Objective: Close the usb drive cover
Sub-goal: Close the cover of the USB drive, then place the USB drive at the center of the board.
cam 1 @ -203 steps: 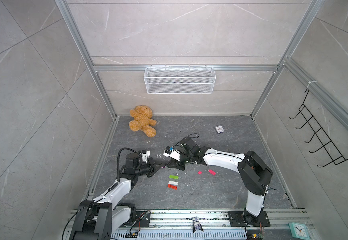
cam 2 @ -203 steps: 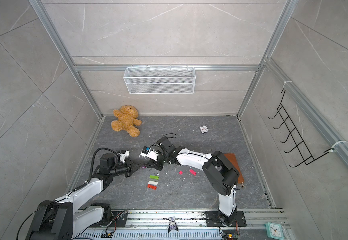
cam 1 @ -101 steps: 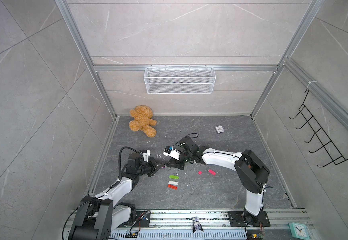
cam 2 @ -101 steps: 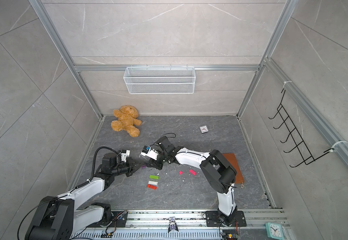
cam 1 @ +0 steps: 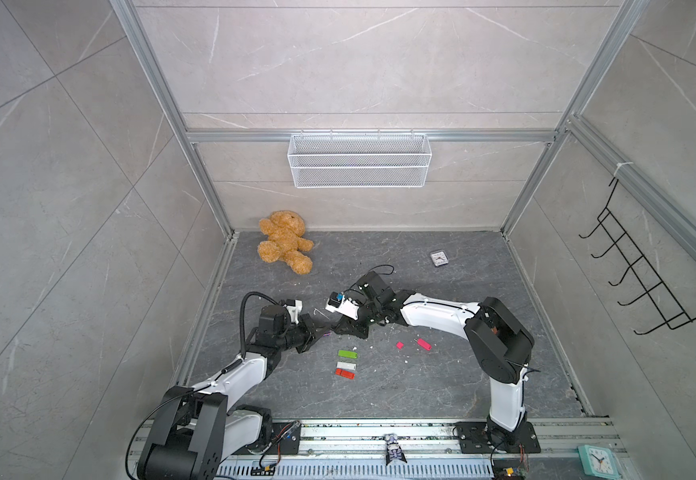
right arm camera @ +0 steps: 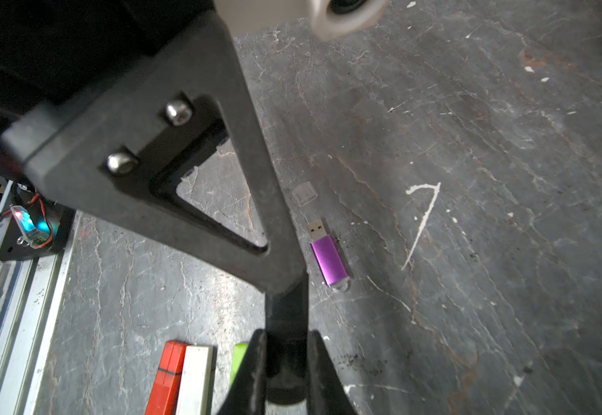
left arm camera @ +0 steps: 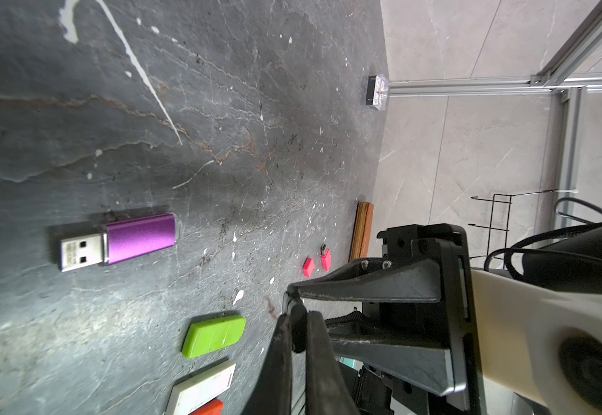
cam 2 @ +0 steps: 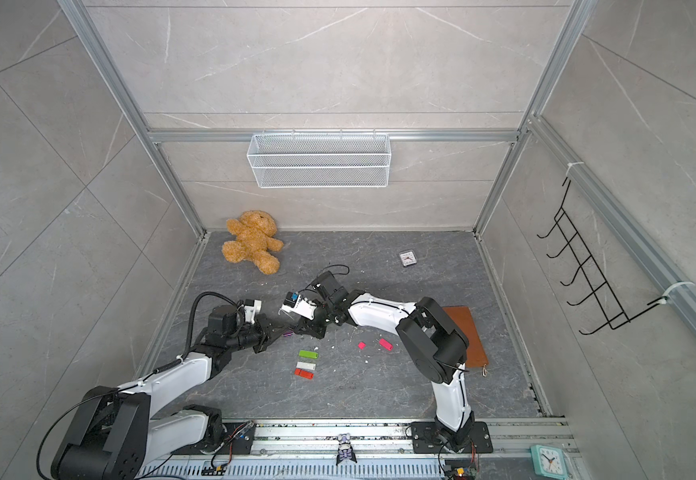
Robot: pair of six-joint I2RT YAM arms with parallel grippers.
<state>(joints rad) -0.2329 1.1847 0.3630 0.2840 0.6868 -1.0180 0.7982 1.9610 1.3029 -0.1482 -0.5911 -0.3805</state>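
you have the dark grey stone desk (cam 1: 379, 399) walled on three sides, with aluminium frame strips along its left and right edges and the metal mounting rail (cam 1: 421, 430) across the bottom of the frame. in both top views the widest open stretch runs from the claws up to the back wall.

the purple usb drive with a bare metal plug (left arm camera: 118, 241) lies flat on the desk. in a top view the drive (cam 1: 326, 333) sits at lower centre, between the two claw tips, its long axis roughly left to right and its plug toward the left arm. a small clear plastic cap (right arm camera: 305, 193) lies just beyond the plug, apart from it.

the left claw (cam 1: 316, 331) is nearly closed and the right claw (cam 1: 343, 328) is open a little, gripping nothing you can see, tips near each other beside the drive.

just below them lie a green capped drive (cam 1: 347, 354), a white capped drive (cam 1: 346, 366) and a red capped drive (cam 1: 345, 374), side by side. a pink drive (cam 1: 424, 343) and a pink cap (cam 1: 399, 345) lie to their right. a brown teddy bear (cam 1: 284, 243) sits upper left, a small square clock (cam 1: 439, 258) upper right.
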